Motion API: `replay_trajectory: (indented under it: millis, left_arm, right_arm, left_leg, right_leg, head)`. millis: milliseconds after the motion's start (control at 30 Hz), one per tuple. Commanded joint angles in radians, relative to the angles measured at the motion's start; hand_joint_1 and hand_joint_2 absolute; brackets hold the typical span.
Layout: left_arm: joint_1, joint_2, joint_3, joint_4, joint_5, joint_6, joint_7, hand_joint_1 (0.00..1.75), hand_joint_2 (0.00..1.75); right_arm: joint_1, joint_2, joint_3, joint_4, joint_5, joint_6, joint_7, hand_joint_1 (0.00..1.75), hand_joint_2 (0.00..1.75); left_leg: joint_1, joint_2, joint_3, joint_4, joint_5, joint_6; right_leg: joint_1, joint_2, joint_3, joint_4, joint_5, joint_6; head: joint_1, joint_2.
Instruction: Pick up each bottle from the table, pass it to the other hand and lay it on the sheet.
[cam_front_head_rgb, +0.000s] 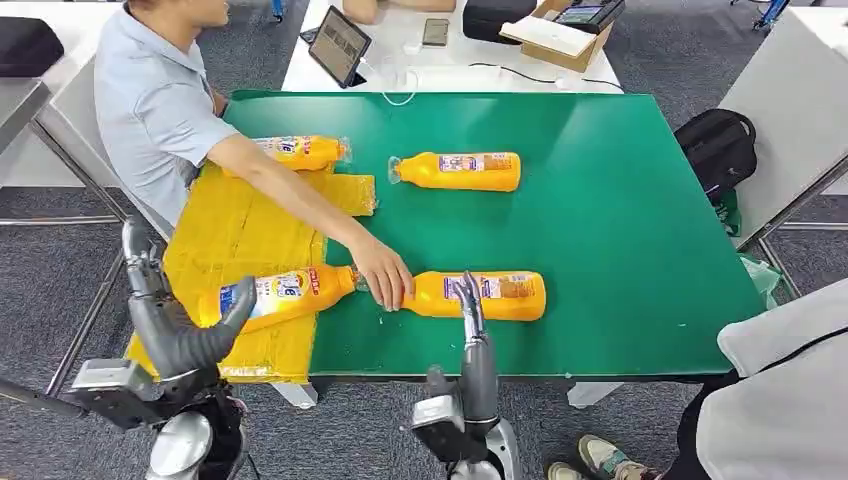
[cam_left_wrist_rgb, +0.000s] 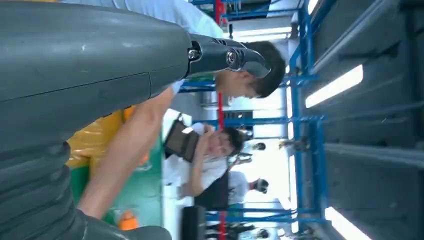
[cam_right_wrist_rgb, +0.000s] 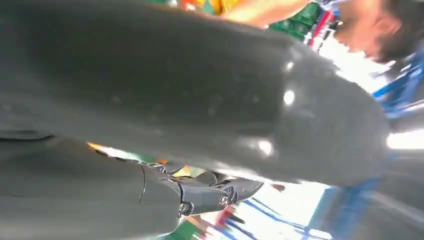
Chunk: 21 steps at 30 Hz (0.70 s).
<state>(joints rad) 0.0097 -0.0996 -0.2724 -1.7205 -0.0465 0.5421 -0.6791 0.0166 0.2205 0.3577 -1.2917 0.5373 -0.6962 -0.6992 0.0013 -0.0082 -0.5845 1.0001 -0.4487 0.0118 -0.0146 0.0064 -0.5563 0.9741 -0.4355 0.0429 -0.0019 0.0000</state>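
Fingers of the right hand (cam_front_head_rgb: 468, 300) point straight up, spread apart and empty, at the table's (cam_front_head_rgb: 620, 220) near edge. Just beyond them the nearest bottle (cam_front_head_rgb: 480, 295) lies crosswise, a person's hand (cam_front_head_rgb: 385, 280) on its neck. The left hand (cam_front_head_rgb: 215, 335), also empty, hangs over the yellow sheet (cam_front_head_rgb: 235, 235).

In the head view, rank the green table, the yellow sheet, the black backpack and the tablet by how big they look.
1. green table
2. yellow sheet
3. black backpack
4. tablet, though it stands farther from the camera, so it may look smaller than it is.
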Motion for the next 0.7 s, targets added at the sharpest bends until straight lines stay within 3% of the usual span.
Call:
replay_trajectory:
  millis: [33, 233, 400, 567, 700]
  left_arm:
    - [0.129, 0.01, -0.004, -0.168, 0.026, 0.017, -0.019, 0.0, 1.75]
    - [0.14, -0.002, 0.004, -0.114, 0.01, 0.028, 0.002, 0.0, 1.75]
    - [0.128, -0.011, -0.002, -0.068, -0.012, 0.031, 0.04, 0.0, 1.75]
    - [0.122, -0.013, -0.003, -0.06, -0.014, 0.031, 0.043, 0.0, 1.75]
    - [0.076, -0.007, -0.014, -0.007, -0.027, 0.034, 0.067, 0.0, 1.75]
  right_arm:
    - [-0.154, -0.047, -0.454, 0.129, 0.617, -0.002, 0.068, 0.0, 1.75]
    - [-0.222, -0.095, -0.459, 0.251, 0.69, -0.002, 0.167, 0.0, 1.75]
    - [-0.297, -0.126, -0.376, 0.42, 0.74, -0.002, 0.285, 0.0, 1.75]
    - [-0.307, -0.13, -0.369, 0.435, 0.738, -0.002, 0.294, 0.0, 1.75]
    - [-0.386, -0.177, -0.317, 0.571, 0.747, -0.002, 0.38, 0.0, 1.75]
  left_leg:
    - [0.0, 0.002, 0.002, -0.001, 0.0, 0.0]
    - [0.0, 0.001, 0.002, 0.0, 0.0, 0.0]
    - [-0.001, 0.002, 0.003, -0.001, 0.0, 0.0]
    - [-0.001, 0.0, 0.0, 0.0, 0.0, 0.0]
    - [0.0, 0.002, 0.002, 0.0, 0.0, 0.0]
  right_leg:
    - [0.0, 0.001, 0.002, -0.002, 0.001, -0.001]
    - [0.0, 0.0, 0.003, -0.003, 0.001, -0.001]
    - [-0.001, 0.001, 0.003, -0.003, 0.002, -0.001]
    - [-0.001, 0.0, 0.001, -0.001, 0.001, 0.0]
    - [-0.001, 0.0, 0.002, -0.002, 0.002, 0.0]
  head:
    - [0.0, 0.0]
    - [0.0, 0.0]
    - [-0.001, 0.0]
    - [0.0, 0.0]
    - [0.0, 0.0]
